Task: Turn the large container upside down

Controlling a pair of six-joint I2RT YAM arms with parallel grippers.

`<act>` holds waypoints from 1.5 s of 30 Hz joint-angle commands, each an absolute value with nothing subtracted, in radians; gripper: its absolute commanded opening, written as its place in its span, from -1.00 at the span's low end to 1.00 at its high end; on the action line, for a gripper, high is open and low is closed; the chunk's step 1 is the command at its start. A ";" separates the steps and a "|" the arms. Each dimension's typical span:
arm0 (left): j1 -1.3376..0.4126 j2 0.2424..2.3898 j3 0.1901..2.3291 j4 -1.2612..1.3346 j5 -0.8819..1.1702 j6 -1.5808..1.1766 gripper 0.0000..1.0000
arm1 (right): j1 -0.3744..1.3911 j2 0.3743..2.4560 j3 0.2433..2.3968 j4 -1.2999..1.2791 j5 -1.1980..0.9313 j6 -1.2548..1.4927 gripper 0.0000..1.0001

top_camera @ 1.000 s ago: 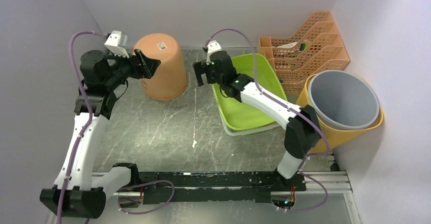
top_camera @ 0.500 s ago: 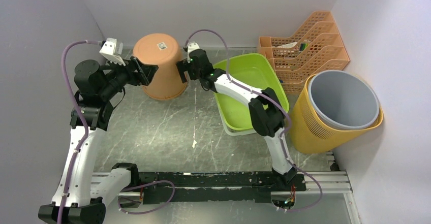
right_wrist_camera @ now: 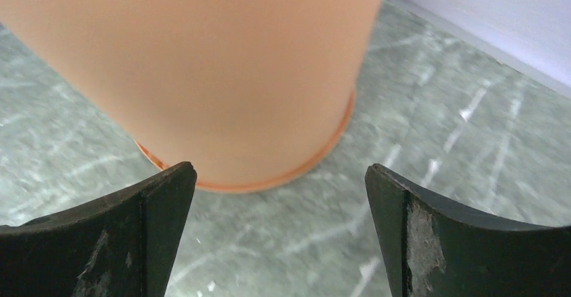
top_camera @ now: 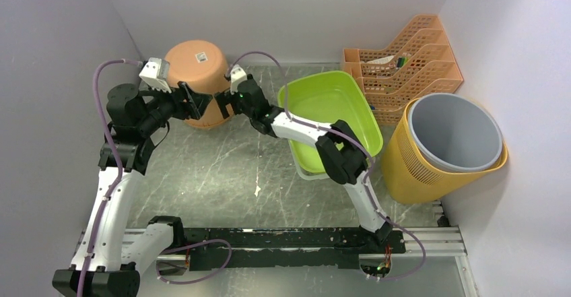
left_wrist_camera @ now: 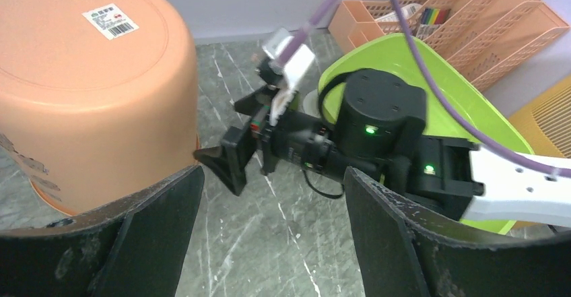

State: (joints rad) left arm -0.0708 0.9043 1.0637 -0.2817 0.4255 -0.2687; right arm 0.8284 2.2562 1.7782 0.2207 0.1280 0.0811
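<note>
**Bucket Base Up, Left of the Tub**

Left of the green tub (top_camera: 337, 91), toward the back wall: the orange bucket (top_camera: 197, 75). Flat base on top, barcode sticker (top_camera: 200, 57) facing upward, wide rim low at the table (top_camera: 222, 169). Long axis close to vertical, narrow end high. Hard to judge any slight lean, or whether the whole rim sits flat.

Stretched out from over the tub's left rim: the right gripper (top_camera: 225, 100), spread wide and holding nothing, at the bucket's lower wall on the side facing the tub. From the right wrist, both dark fingers (right_wrist_camera: 94, 236) flanking the view, with the bucket's wall and rim just ahead of the gap. From the left wrist, one right fingertip at the bucket's rim, seemingly touching; cannot tell for sure.

Farther left of the tub, on the bucket's near side: the left gripper (top_camera: 194, 102), also wide and holding nothing, one finger close to the upper wall.

Right of the tub: a yellow basket (top_camera: 431, 176) with a grey bin (top_camera: 458, 135) nested inside. Behind and right of the tub: orange file trays (top_camera: 404, 61).
</note>
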 commanded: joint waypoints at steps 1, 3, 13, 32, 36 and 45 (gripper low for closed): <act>-0.072 0.924 1.046 -0.253 0.421 -0.257 0.74 | 0.828 2.053 1.621 0.357 0.321 0.007 1.00; -0.073 0.940 1.032 -0.238 0.443 -0.259 0.72 | 0.827 1.964 1.549 0.347 0.391 -0.013 1.00; -0.228 1.035 0.967 -0.202 0.418 -0.252 0.64 | 0.744 1.639 1.357 0.194 0.617 0.059 1.00; -0.362 1.523 0.931 0.114 -0.076 -0.300 0.79 | 0.519 1.437 1.143 0.132 0.526 0.183 1.00; -0.305 1.593 0.971 0.161 -0.118 -0.302 0.82 | 0.515 1.405 1.115 0.112 0.511 0.189 1.00; -0.175 1.733 1.055 0.307 -0.226 -0.342 0.88 | 0.513 1.364 1.044 0.087 0.493 0.205 1.00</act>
State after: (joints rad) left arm -0.2256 1.6787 0.9878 0.1764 -0.1406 -0.3229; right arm 0.5163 1.3884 1.0790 0.1051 0.5041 0.1890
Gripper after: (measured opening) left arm 0.936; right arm 0.999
